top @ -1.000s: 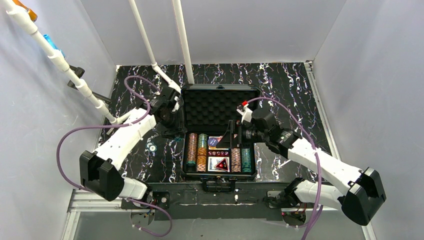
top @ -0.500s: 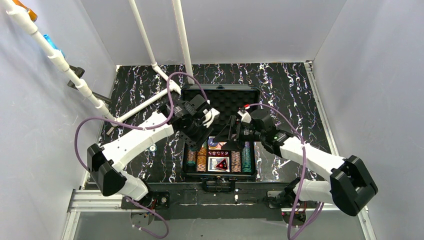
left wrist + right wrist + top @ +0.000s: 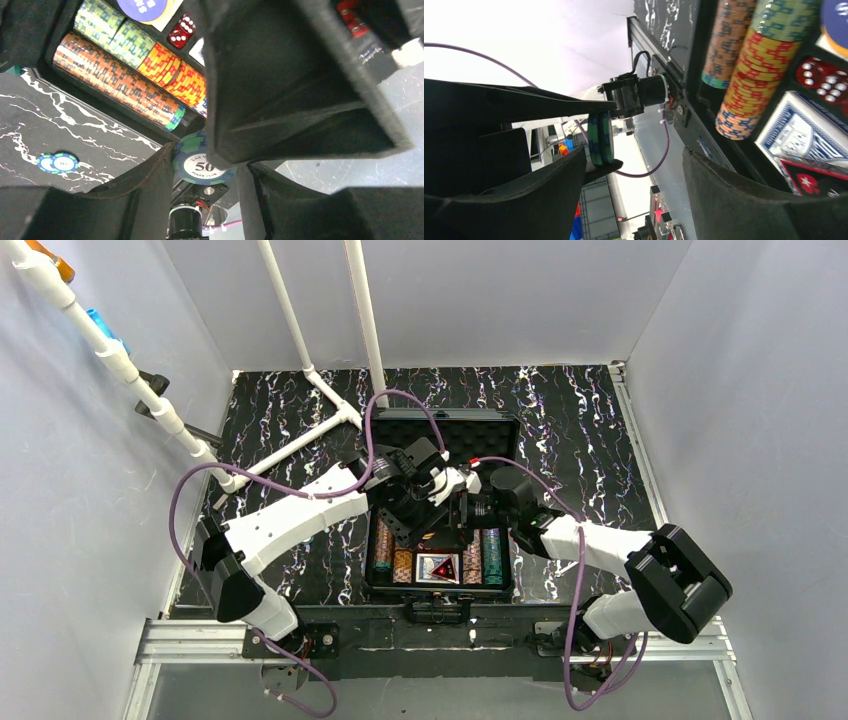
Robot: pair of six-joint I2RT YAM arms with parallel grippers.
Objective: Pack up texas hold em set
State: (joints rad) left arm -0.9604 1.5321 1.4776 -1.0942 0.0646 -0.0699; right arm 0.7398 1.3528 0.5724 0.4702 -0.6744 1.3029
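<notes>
The black case (image 3: 440, 445) lies open, foam lid at the back. Its tray holds rows of striped chips (image 3: 394, 545) (image 3: 115, 80) (image 3: 764, 65), red dice (image 3: 181, 31) (image 3: 824, 80), a card deck (image 3: 804, 135) and the red triangle piece (image 3: 440, 568). My left gripper (image 3: 440, 490) (image 3: 202, 165) hangs over the tray, shut on a blue-green "50" poker chip (image 3: 200, 162) that shows edge-on in the right wrist view (image 3: 600, 137). My right gripper (image 3: 462, 508) (image 3: 634, 152) is open, right beside the left one, its fingers either side of the held chip.
Two loose blue-green chips lie on the black marbled table left of the case. White pipes (image 3: 300, 370) run along the back left. White walls close in the sides. A metal rail (image 3: 440, 630) runs along the front edge.
My left arm swung right from the case's left side to above the tray, carrying the chip. My right gripper moved left to meet it.
</notes>
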